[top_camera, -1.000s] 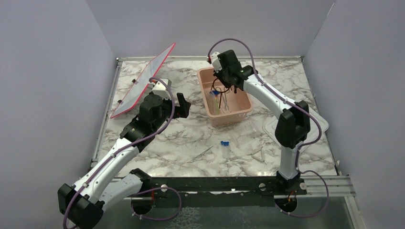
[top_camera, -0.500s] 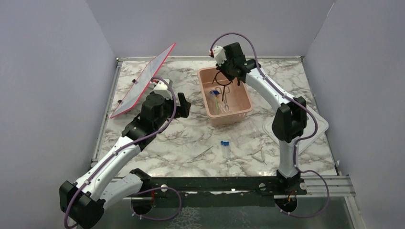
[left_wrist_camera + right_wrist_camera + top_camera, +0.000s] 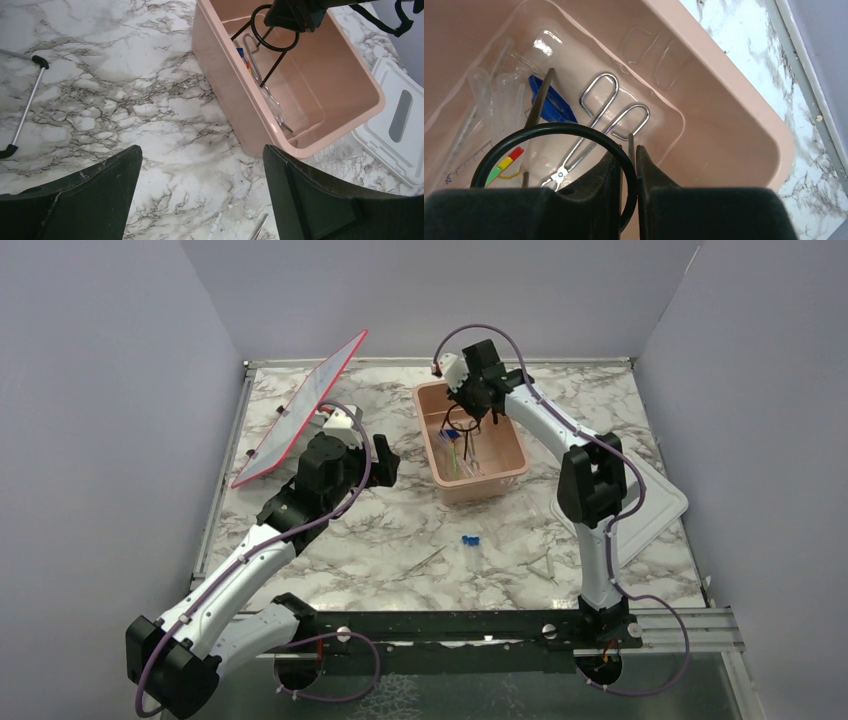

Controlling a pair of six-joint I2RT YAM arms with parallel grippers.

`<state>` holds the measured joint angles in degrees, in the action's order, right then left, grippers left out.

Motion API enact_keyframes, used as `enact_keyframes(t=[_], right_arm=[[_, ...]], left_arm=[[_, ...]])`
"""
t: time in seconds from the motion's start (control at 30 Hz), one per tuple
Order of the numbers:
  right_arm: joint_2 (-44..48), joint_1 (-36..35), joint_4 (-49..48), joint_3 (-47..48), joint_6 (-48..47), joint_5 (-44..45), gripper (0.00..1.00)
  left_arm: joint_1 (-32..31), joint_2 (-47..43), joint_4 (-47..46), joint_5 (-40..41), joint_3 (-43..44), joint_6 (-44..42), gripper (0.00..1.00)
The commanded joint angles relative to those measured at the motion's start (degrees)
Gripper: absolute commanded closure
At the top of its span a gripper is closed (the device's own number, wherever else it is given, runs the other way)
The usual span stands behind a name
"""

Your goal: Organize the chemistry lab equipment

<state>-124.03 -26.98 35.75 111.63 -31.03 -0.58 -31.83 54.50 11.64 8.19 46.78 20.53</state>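
Note:
My right gripper point(image 3: 470, 405) is shut on the black wire ring stand point(image 3: 549, 128) and holds it inside the pink tub point(image 3: 470, 488), near its far end. The stand also shows in the left wrist view point(image 3: 274, 65). In the tub lie metal tweezers point(image 3: 594, 125), a blue-capped tube point(image 3: 551, 102), clear pipettes point(image 3: 484, 95) and a green-yellow stick point(image 3: 501, 165). My left gripper point(image 3: 201, 150) is open and empty over the marble, left of the tub. Two blue-capped tubes point(image 3: 470, 542) and thin clear pipettes point(image 3: 545, 565) lie loose on the table in front of the tub.
The white lid point(image 3: 650, 510) lies flat at the right, partly under the right arm. The red-edged panel point(image 3: 300, 410) leans at the back left on a metal prop point(image 3: 25, 110). A thin metal item point(image 3: 425, 562) lies near the front centre.
The right gripper with the ring stand rose a little, then came back down over the tub's far end, and the right elbow swung left. The left gripper barely moved.

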Motion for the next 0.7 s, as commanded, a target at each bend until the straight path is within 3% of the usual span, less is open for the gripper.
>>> enact_keyframes(t=[0.0, 0.07, 0.17, 0.23, 0.43, 0.67], right_arm=[[-1.7, 1.3, -1.6, 3.6, -0.9, -1.5, 0.89], [-1.8, 1.3, -1.9, 3.8, -0.3, -1.2, 0.82], [-1.0, 1.3, -2.3, 4.2, 2.3, -1.3, 0.61], [0.5, 1.3, -2.2, 4.3, 3.8, -2.4, 0.54], [6.2, 1.3, -1.5, 4.6, 8.8, -2.9, 0.49], [17.6, 1.3, -1.6, -0.7, 21.3, 0.3, 0.46]], left_arm=[[0.1, 0.4, -1.1, 1.0, 0.3, 0.1, 0.07], [0.1, 0.6, -1.1, 1.0, 0.3, 0.2, 0.07], [0.2, 0.8, -1.0, 0.7, 0.4, 0.3, 0.07], [0.2, 0.8, -1.0, 0.6, 0.4, 0.4, 0.07], [0.2, 0.6, -1.2, -0.1, 0.5, 0.6, 0.07], [0.2, 0.9, -0.8, -4.5, 1.2, 0.4, 0.07]])
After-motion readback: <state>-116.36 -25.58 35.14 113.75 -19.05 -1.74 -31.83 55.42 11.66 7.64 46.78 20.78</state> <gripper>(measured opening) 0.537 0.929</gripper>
